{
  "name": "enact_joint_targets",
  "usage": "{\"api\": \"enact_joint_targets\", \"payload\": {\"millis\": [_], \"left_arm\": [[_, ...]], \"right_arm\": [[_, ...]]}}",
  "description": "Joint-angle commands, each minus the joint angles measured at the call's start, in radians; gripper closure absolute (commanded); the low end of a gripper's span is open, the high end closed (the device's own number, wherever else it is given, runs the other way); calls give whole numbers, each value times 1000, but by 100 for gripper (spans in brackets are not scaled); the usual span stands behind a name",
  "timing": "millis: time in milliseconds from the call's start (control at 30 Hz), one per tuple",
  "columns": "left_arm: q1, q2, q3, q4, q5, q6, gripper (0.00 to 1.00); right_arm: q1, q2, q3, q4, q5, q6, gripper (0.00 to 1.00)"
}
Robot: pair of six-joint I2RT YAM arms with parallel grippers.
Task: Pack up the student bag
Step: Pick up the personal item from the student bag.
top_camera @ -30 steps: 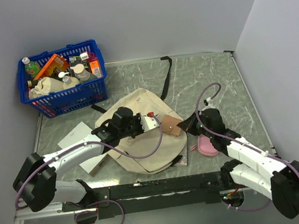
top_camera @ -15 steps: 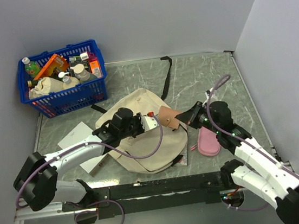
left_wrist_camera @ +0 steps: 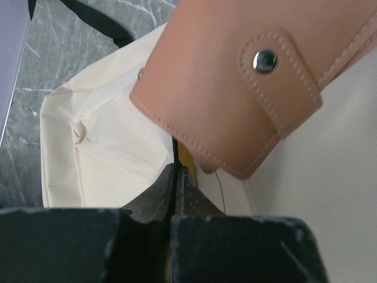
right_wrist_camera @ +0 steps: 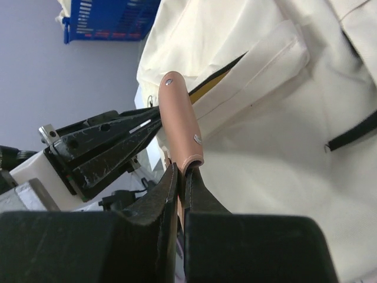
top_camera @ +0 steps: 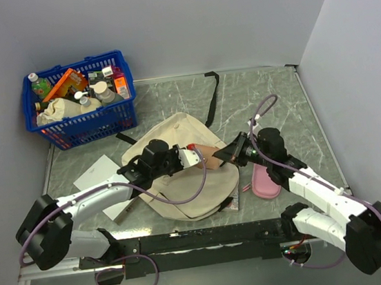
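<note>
Since a second ago, the right gripper [right_wrist_camera: 179, 170] has swung in toward the middle. It has carried the tan leather case [right_wrist_camera: 180, 118] up to the mouth of the student bag [top_camera: 170, 132]. The left arm has hardly moved.

The student bag lies flat in the middle of the table [top_camera: 261, 95], with its black strap [top_camera: 211, 98] trailing off to the far side. The right gripper's fingers are pressed tight on the bottom end of the case, so the case sticks out in front of them. The left gripper [left_wrist_camera: 175, 177] is squeezed shut too. It looks to be pinching the zip edge of the bag, holding the slit [right_wrist_camera: 227, 71] up a little. The slit is dark, with something yellow inside.

I think the step now is to slide the case into that slit. To do it well, the right arm should tip the case so its free end points into the gap, then push it in slowly. The left gripper should lift the edge higher, because the gap looks thin. The case is very near the left fingers, so it could bump them. The right gripper should let go only when most of the case is inside.

The pink pouch [top_camera: 265, 180] waits on the table beside the bag.
</note>
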Motion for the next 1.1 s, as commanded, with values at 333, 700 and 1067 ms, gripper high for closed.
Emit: {"api": "enact_joint_targets", "payload": {"millis": [333, 700, 1067], "left_arm": [[-4, -64, -6, 82, -1, 1, 99], [-6, -56, 26, 73, 26, 7, 99], [-6, -75, -6, 33, 93, 5, 99]], "right_arm": [[29, 279, -25, 93, -34, 35, 100], [30, 447, -45, 170, -37, 64, 100], [26, 321, -36, 355, -103, 58, 100]]}}
